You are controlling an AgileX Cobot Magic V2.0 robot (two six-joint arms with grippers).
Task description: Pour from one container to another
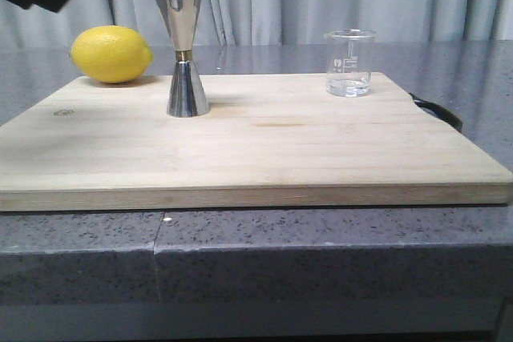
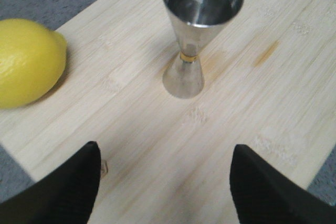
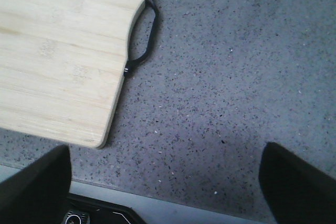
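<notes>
Front view | beaker (image 1: 349, 62): little clear liquid | jigger (image 1: 182, 46): upright, contents unclear

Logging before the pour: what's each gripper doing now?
Left gripper: open, empty, above the board near the jigger.
Right gripper: open, empty, over the countertop.

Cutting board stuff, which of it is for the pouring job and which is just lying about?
For the job:
glass beaker
steel jigger

Lying about:
lemon
cutting board, which only carries them
black handle at the board's edge
</notes>
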